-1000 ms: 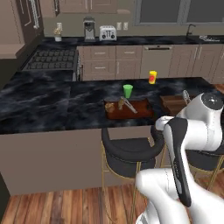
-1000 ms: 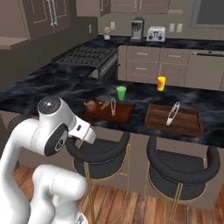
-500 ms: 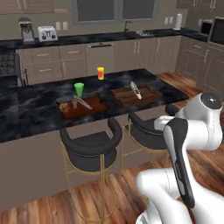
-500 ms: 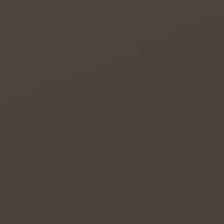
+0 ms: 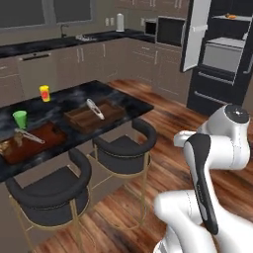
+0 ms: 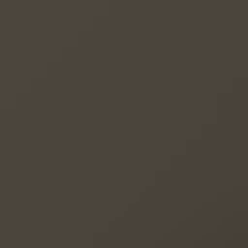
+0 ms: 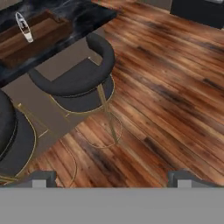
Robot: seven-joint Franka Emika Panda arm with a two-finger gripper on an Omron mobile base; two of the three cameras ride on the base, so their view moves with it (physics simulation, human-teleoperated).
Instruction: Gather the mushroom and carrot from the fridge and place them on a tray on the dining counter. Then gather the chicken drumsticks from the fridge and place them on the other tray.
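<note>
Fingers, two small dark tips spread wide and holding nothing [image 7: 109,177], point down over the wooden floor beside a black round stool with gold legs [image 7: 81,81]. On the long black white-veined marble dining counter [image 5: 121,99] lie two brown wooden trays: the left one [image 5: 27,141] carries small dark items too blurred to name, the right one [image 5: 94,116] a metal utensil. At far right stands the tall black fridge [image 5: 222,54], one door open, a small orange item, probably the carrot [image 5: 231,16], on an upper shelf. Judged step: transit toward the fridge for another item. Next move calls for closing on the open shelves and reaching in.
</note>
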